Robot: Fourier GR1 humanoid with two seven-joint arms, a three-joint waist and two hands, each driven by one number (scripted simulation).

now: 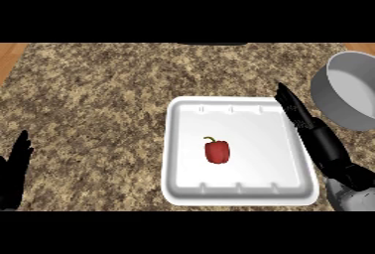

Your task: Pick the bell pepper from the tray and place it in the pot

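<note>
One bell pepper (218, 151), one tray (258, 171), one pot (343, 96), two hands; past the counter, a bit of something dark. The pepper is red with a curled green stem; it lies alone near the middle of the white tray, touched by nothing. The tray sits a little toward 4 o'clock of the view's centre. The grey pot stands at 2 o'clock, beyond the tray's right corner and apart from it, partly cut by the view's edge.

The right hand (328, 151) comes in from 4 o'clock; its fingers are straight and released, stretched along the tray's right rim and pointing to 11 o'clock, grasping nothing. The left hand (15, 168) rests at 8 o'clock by the view's edge, fingers up and relaxed, well apart from the tray.

The counter (95, 99) is speckled brown stone; strips of orange wood (10, 55) show past it at 10 and 2 o'clock.
</note>
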